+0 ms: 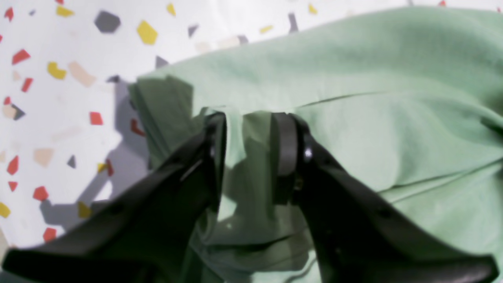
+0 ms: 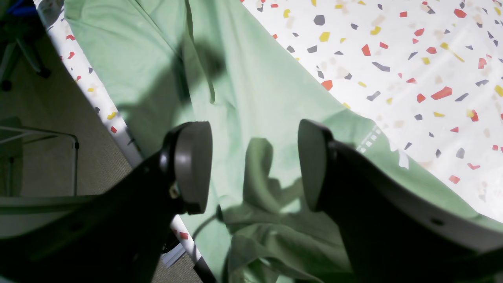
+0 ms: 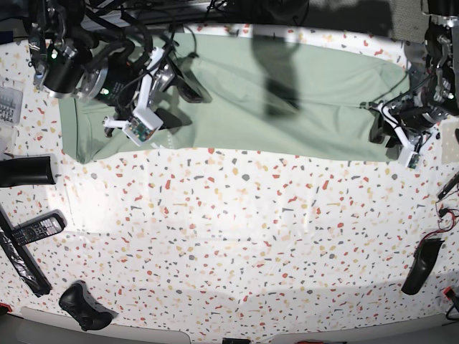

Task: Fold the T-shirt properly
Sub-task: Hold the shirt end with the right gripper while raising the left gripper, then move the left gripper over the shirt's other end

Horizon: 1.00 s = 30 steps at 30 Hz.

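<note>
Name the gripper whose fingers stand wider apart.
The right gripper: its fingers stand far apart over the T-shirt, while those of the left gripper are much closer together.

Left pincer (image 1: 251, 157) slightly parted, right pincer (image 2: 255, 167) wide open.

Shirt (image 3: 323, 79) lies across far side of table (image 3: 229, 244); black shoe-like object (image 3: 86, 307) at near left.
</note>
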Motion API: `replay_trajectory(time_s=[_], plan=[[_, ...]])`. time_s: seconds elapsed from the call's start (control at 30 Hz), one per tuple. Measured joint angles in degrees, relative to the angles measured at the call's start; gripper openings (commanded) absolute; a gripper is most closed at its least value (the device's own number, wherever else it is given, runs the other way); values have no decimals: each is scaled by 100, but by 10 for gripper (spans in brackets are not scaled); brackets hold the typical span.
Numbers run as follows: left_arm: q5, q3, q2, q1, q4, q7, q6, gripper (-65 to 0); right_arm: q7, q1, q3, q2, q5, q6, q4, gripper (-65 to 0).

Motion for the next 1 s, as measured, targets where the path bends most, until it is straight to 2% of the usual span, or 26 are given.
replay_trajectory(time_s=[0.1,0.13,0.23,0.27,0.43,0.53,0.67,0.83,1.0], plan=[[-2,0,2,0,0,2,-2,-500,0,0,0,2,0,0,0,-312],[-2,0,2,2,0,-4,-2,-519,-2,0,0,2,-2,0,0,-312],[0,0,2,0,0,-13,0,-632,-17,0,0,2,0,0,0,-312],[0,0,0,0,0,-15,0,-650,-17,0,0,0,0,0,0,-312],[-4,0,2,0,2,-295,0,-650,-20,0,0,2,0,0,0,-312],[-13,0,0,50,168,-166,0,-650,-181,0,0,0,-2,0,0,-312],[-52,-2,-26,415,885,33,-398,-650,-223,0,2,-2,-2,0,0,-312],[-33,-4,-326,1108,1759,33,-444,-650,-232,0,7,0,-2,0,0,-312],[-52,-4,-535,1626,2146,199,-448,-650,-229,0,4,0,-2,0,0,-312]])
